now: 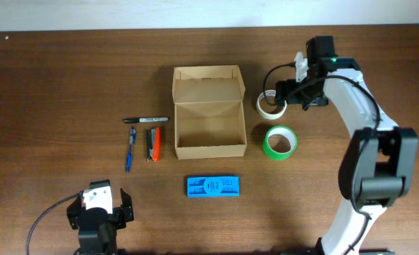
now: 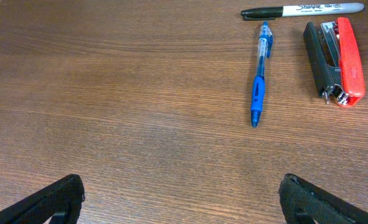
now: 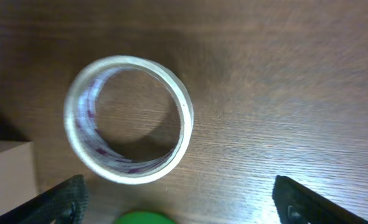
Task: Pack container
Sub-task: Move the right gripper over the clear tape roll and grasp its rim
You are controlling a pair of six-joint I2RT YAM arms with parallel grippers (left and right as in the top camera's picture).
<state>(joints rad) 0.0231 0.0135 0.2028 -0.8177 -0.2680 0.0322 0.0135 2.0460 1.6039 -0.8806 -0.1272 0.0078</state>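
Container [image 1: 209,113]: flap lid open, mid-table; seen whole only from overhead.
Right gripper [image 3: 180,202]: jaws wide, over the clear tape roll [image 3: 129,118] beside the container.
Left gripper [image 2: 180,199]: jaws wide, holding nothing.
Marker [image 2: 302,10]: lettering legible only in the left wrist view.

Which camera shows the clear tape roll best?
Right wrist: the clear tape roll appears large, whole ring visible. Overhead shows it small, partly under the right tool. Left wrist misses it.
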